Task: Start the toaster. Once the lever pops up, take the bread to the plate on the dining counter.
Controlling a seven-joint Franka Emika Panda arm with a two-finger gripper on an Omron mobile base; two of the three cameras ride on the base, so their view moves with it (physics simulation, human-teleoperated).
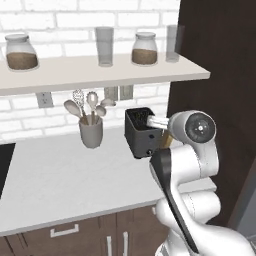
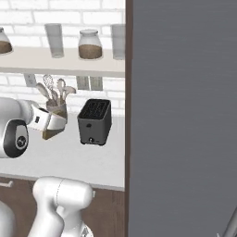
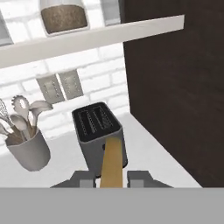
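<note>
My gripper (image 3: 111, 180) is shut on the bread (image 3: 112, 159), a tan slice seen edge-on between the two fingertips. It hangs in the air in front of and slightly above the black toaster (image 3: 98, 133), clear of its two empty slots. From the right base the bread (image 2: 52, 133) hangs under the hand, left of the toaster (image 2: 95, 121). From the left base the bread (image 1: 165, 141) shows beside the toaster (image 1: 140, 132), partly behind my arm. The plate and the dining counter are out of view.
A grey utensil cup (image 1: 91, 131) with spoons and a whisk stands left of the toaster on the white counter (image 1: 60, 185). A shelf (image 1: 100, 70) with jars and glasses runs overhead. A tall dark cabinet wall (image 3: 175, 87) rises close on the toaster's right.
</note>
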